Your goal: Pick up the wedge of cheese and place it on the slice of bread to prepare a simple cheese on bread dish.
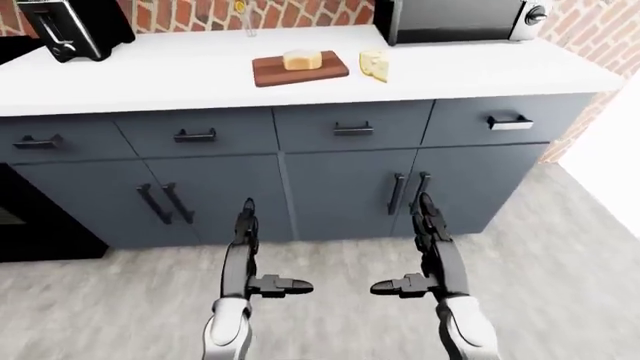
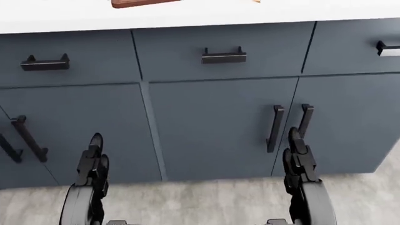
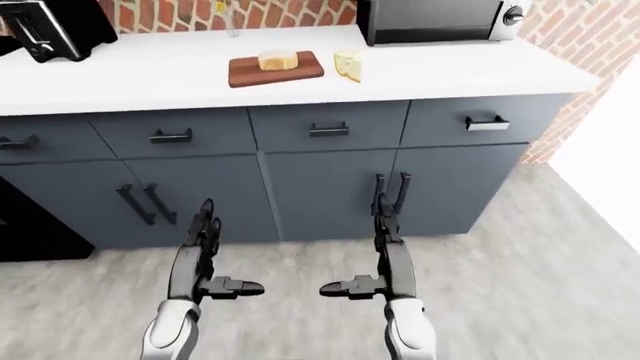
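Nothing of the task is done yet. The wedge of cheese [image 1: 374,65] lies on the white countertop [image 1: 180,71], just beside the right edge of the cutting board [image 1: 299,70], and it does not appear to sit on the board. The slice of bread [image 1: 301,59] rests on the board, a pale, thick, rounded-block shape. Cheese and bread are near each other but apart.

Your left hand [image 1: 246,225] and right hand [image 1: 428,222] both hang low over the floor, facing the cabinet doors [image 1: 340,191], well below the counter level. Both are released: fingers extended and pointing up, thumbs jutting inward, nothing held.

Still to do, as I judge it: close the gap to the counter, raise an arm, take the cheese, carry it across to the bread, let go.

Materials:
- Cheese: pale yellow, wedge-shaped, looks firm; surface detail is too small to read.
- Board: reddish-brown wood, flat, rectangular.
- Countertop: smooth, white, matt.
- Cabinets: slate-blue flat panels with black bar handles [image 2: 223,55].
- Floor [image 1: 560,247]: grey, faint wood-grain streaks.
- Wall: red brick.
- A dark toaster [image 1: 70,28] stands at the left of the counter and a microwave [image 1: 455,19] at the right, both well apart from the board.
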Robot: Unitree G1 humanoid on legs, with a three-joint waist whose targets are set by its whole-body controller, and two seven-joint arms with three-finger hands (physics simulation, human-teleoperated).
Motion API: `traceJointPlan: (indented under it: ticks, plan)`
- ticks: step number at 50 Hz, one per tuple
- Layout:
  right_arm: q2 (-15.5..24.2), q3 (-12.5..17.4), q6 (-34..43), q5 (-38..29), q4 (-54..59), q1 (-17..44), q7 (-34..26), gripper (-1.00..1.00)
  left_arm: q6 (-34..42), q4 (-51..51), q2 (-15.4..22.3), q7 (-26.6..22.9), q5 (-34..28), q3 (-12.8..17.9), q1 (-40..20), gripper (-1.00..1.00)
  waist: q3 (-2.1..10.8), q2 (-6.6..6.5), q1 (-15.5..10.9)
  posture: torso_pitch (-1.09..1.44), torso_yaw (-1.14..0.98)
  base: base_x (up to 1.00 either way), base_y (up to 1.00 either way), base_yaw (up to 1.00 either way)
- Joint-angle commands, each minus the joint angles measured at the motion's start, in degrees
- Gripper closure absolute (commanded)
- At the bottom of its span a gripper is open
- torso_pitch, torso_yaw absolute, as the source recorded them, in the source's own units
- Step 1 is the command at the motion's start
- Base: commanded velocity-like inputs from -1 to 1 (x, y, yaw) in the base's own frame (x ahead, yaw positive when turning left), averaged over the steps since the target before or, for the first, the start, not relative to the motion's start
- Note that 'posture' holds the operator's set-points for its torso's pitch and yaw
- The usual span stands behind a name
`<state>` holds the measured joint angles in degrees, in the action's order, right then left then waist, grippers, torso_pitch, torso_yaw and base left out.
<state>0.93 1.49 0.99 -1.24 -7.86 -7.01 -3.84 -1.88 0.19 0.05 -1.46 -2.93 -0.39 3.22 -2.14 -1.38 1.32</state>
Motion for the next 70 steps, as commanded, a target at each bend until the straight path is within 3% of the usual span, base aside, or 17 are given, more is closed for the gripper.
traceJointPlan:
  ticks: [1,3,4,6,21,24,26,27,34,38,48,58,59,61,66,69,70]
  plan:
    - [-0.3,-0.5,-1.3,0.1,-1.6,0.8,-0.1,-1.0,-1.3,-2.0,0.4,0.3,0.1,0.6,-0.6,-1.0,0.52,-0.03,-0.3,0.0,0.0,0.0,0.36,0.0]
    - [-0.3,-0.3,-1.4,0.3,-0.9,1.0,-0.1,-1.0,-1.4,-1.9,0.4,0.3,0.0,0.6,-0.6,-1.0,1.96,-7.05,-1.0,0.0,0.0,0.0,0.18,0.0]
    - [-0.3,-0.3,-1.4,0.3,-0.9,1.0,-0.1,-1.0,-1.3,-2.0,0.4,0.3,0.1,0.6,-0.6,-1.0,-0.39,-2.7,-1.2,0.0,0.0,0.0,0.0,0.0]
    - [-0.3,-0.3,-1.5,0.5,-1.0,0.9,-0.3,-1.0,-1.4,-2.0,0.4,0.3,0.0,0.6,-0.5,-1.0,0.91,-3.47,-1.4,0.0,0.0,0.0,0.0,0.0]
    - [-0.2,0.0,-1.8,1.0,-0.5,0.9,-0.5,-1.0,-1.8,-1.8,0.3,0.4,-0.2,0.4,-0.4,-1.0,0.89,1.38,-2.6,0.0,0.0,0.0,0.0,0.0]
    - [-0.2,0.2,-1.8,1.1,-0.7,1.1,-0.3,-1.0,-2.1,-0.7,0.3,0.7,-0.3,0.5,-1.0,-1.0,0.5,3.19,-3.0,0.0,0.0,0.0,0.0,0.0]
    - [-0.4,1.5,-0.5,3.7,0.3,3.0,-0.1,-1.0,3.3,-1.6,0.3,1.1,3.1,2.7,-3.6,-1.0,1.08,6.06,-3.2,0.0,0.0,0.0,0.0,0.0]
    - [0.3,2.0,4.1,4.1,3.3,6.0,0.1,-1.0,6.2,-1.8,0.8,1.5,4.3,3.5,-6.2,-1.0,0.59,3.77,-2.9,0.0,0.0,0.0,0.0,0.0]
    - [5.0,7.0,23.6,5.7,-7.6,18.7,1.1,-1.0,28.2,-10.6,3.1,4.0,7.6,4.7,-21.9,-1.0,2.22,1.85,-1.9,0.0,0.0,0.0,0.0,0.0]
    - [13.0,7.7,40.7,2.4,-13.4,32.1,1.4,-1.0,42.2,-9.4,8.5,4.8,10.8,8.5,-38.0,-1.0,2.77,1.6,-1.6,0.0,0.0,0.0,0.0,0.0]
    - [24.2,7.7,59.3,2.0,-2.8,63.3,-7.5,-1.0,47.4,10.0,16.5,7.8,11.3,10.2,-63.2,-1.0,2.32,2.23,-1.2,0.0,0.0,0.0,0.0,0.0]
    - [23.8,7.1,59.8,-1.6,-0.4,67.4,-11.0,-1.0,52.2,2.0,16.9,8.8,11.6,8.7,-63.3,-1.0,1.49,2.21,-1.3,0.0,0.0,0.0,0.0,0.0]
    - [23.8,7.2,60.2,-1.8,-0.7,67.6,-11.3,-1.0,52.3,1.7,16.9,8.8,11.5,8.7,-63.3,-1.0,3.03,1.68,-1.2,0.0,0.0,0.2,0.17,0.0]
    - [23.8,7.2,60.9,-2.1,-1.2,68.1,-11.7,-1.0,52.5,1.3,16.9,8.7,11.3,8.6,-63.3,-1.0,0.66,2.05,-1.4,0.0,0.0,0.26,0.22,0.0]
    - [24.1,6.7,62.2,-2.8,-1.5,69.4,-13.2,-1.0,53.0,0.2,16.8,8.6,10.9,8.6,-63.1,-1.0,1.57,0.58,-1.1,0.0,0.0,0.27,0.23,0.0]
    - [24.3,6.2,62.9,-3.7,-1.7,69.9,-14.3,-1.0,52.4,1.4,16.8,8.5,10.5,8.6,-63.6,-1.0,1.49,-2.93,-0.1,0.0,0.0,0.27,0.23,0.0]
    - [24.2,6.4,62.9,-3.8,-1.8,69.7,-14.6,-1.0,52.3,1.4,16.8,8.4,10.4,8.5,-63.6,-1.0,1.25,-1.48,-0.7,0.0,0.0,0.27,0.23,0.0]
